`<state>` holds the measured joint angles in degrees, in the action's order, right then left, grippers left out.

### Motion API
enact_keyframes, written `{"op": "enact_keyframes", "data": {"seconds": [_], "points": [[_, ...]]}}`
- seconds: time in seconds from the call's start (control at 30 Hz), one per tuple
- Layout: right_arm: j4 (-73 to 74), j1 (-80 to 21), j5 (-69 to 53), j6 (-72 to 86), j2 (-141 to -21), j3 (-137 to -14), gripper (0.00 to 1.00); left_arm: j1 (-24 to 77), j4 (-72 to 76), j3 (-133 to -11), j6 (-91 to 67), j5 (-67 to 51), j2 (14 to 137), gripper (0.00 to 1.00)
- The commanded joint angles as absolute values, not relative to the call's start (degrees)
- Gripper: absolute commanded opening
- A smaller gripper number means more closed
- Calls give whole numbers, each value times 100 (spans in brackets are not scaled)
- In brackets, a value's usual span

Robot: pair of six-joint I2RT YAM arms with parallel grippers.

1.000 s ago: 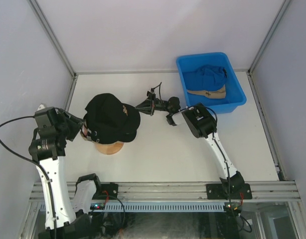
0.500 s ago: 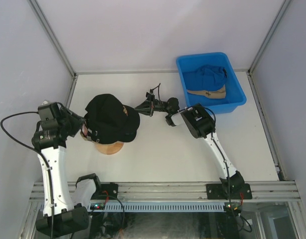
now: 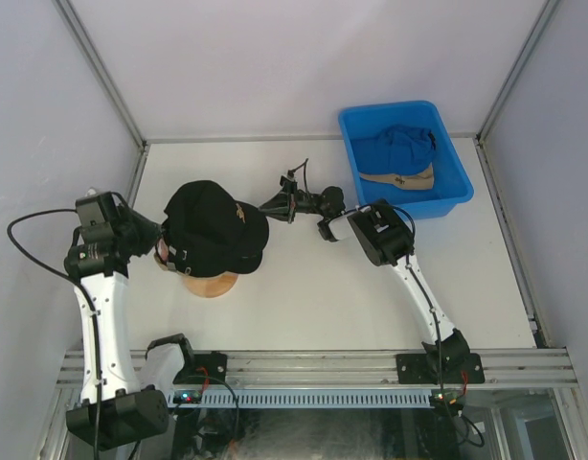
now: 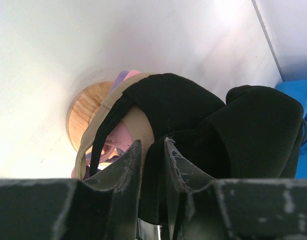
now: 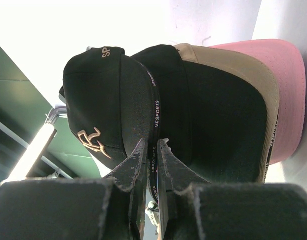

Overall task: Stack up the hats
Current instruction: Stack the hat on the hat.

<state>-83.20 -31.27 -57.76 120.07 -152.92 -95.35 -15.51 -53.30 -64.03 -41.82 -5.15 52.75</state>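
A black hat [image 3: 213,225] tops a stack of hats on the round wooden head form [image 3: 210,284]. My left gripper [image 3: 158,247] is at the stack's left rear. In the left wrist view its jaws [image 4: 152,142] are pressed onto the black hat's [image 4: 178,105] back edge. Tan [image 4: 138,125], pink [image 4: 118,140] and lavender [image 4: 119,77] hats show beneath it. My right gripper [image 3: 278,204] is shut on the black hat's brim; the right wrist view shows the brim edge [image 5: 154,125] pinched between its jaws [image 5: 152,142]. Tan [image 5: 233,65] and pink [image 5: 283,75] brims lie under it.
A blue plastic bin [image 3: 445,206] stands at the back right and holds a blue hat [image 3: 399,149] and a tan one [image 3: 399,179]. White walls and metal rails bound the table on the left, right and back.
My left arm has shifted slightly toward the stack and its jaws have narrowed onto the black hat's rear edge. The right gripper keeps its hold on the brim.
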Motion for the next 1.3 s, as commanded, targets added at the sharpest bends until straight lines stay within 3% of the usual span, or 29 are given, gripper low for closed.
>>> {"op": "enact_keyframes", "data": {"seconds": [0.0, 0.1, 0.3, 0.8, 1.27], "points": [[-8544, -3166, -5776, 13878, -15293, -9755, 9, -1601, -5047, -6215, -4087, -597, 5309, 26], [-8543, -3172, -5779, 13877, -15295, -9766, 9, -1605, -5031, -6198, -4086, -623, 5328, 21], [-8564, -3173, -5786, 13878, -15289, -9756, 9, -1601, -5175, -6388, -4082, -375, 5263, 1], [-8578, -3138, -5893, 13801, -15214, -9610, 9, -1600, -5858, -6914, -4045, 617, 4847, 0], [-8360, -3147, -6006, 13459, -15310, -9283, 8, -1568, -6192, -6427, -3929, 808, 4462, 0]]}}
